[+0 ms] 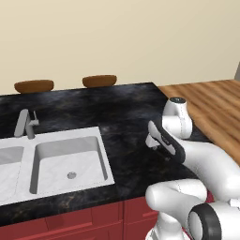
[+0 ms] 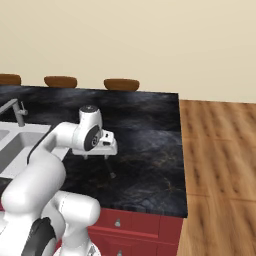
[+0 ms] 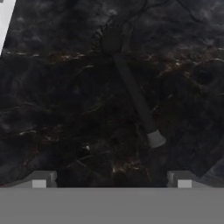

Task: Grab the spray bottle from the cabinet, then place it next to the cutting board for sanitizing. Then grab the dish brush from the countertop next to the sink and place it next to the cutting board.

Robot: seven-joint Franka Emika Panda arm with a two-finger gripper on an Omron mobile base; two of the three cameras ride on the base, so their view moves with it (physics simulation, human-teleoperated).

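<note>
Claw (image 3: 111, 179) first: it hung over the black countertop (image 2: 145, 125) with its two finger tips (image 3: 40, 179) spread as wide as they go, and it held nothing. From the right base camera it (image 2: 97, 156) sat low over the stone, to the right of the sink (image 1: 70, 161).

Right under it lay the dish brush (image 3: 131, 89). It was dark, almost the same colour as the counter, so it was hard to pick out. It lay flat, with a long thin handle, a round dark head at one end and a small grey tip (image 3: 155, 139) at the other. From the right base camera it showed as a thin dark stick (image 2: 111, 171) just below the claw.

I think the brush is light and stiff, so it should not bend or break. The thin handle may be smooth and could slip or roll. It looks best to grab the middle of the handle, with one finger on each side across it. The handle ran slantwise between the fingers, so the hand may need to turn a bit first. The claw must go down almost to the stone, because the brush lay so low.
</note>
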